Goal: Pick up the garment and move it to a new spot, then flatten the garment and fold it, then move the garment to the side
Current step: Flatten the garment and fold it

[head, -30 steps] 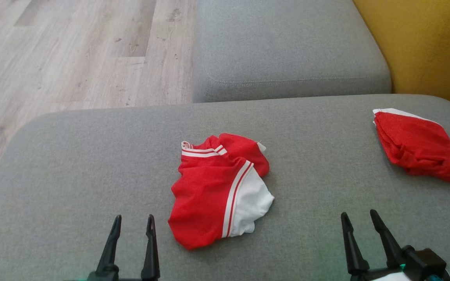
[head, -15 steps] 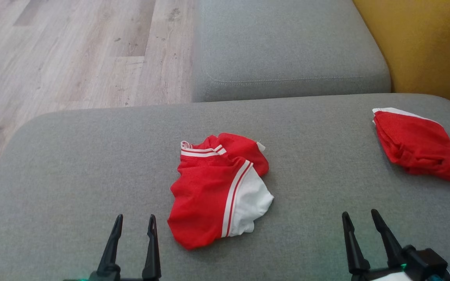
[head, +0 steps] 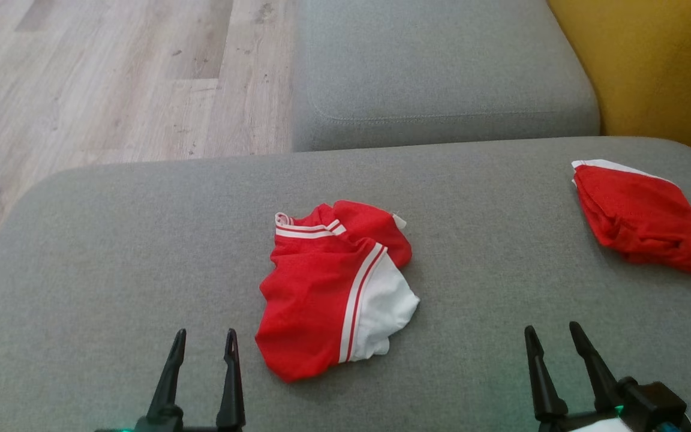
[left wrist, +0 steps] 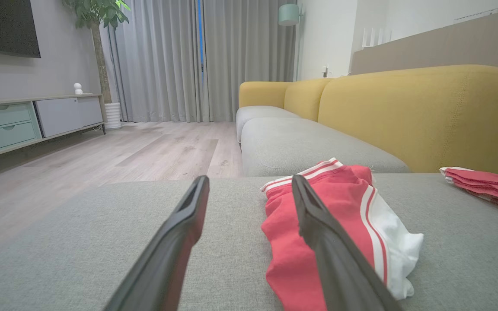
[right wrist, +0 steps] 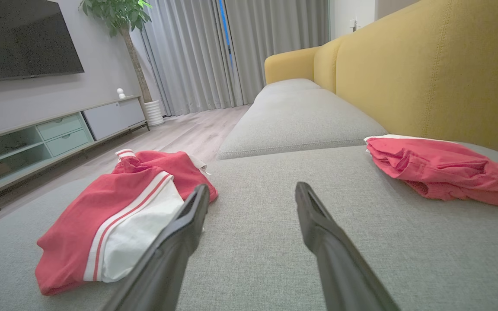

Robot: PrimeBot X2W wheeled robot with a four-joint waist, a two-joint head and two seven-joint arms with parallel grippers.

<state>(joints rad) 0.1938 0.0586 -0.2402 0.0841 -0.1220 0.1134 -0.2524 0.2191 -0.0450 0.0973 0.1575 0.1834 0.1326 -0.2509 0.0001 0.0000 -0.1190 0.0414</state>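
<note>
A crumpled red garment (head: 321,288) with white stripes and a white panel lies in the middle of the grey sofa cushion (head: 111,252). It also appears in the left wrist view (left wrist: 348,216) and the right wrist view (right wrist: 115,220). My left gripper (head: 204,337) hovers open near the cushion's front edge, just left of the garment. My right gripper (head: 552,333) is open too, well to the garment's right. Neither touches the fabric.
A second red garment (head: 642,219), folded, lies at the cushion's far right by the yellow backrest (head: 657,66). Another grey cushion (head: 441,72) lies beyond. Wooden floor (head: 93,84) lies to the left. A TV cabinet (right wrist: 50,134) stands across the room.
The whole head picture has shifted slightly, so the camera moved. Both grippers and the garment keep their places.
</note>
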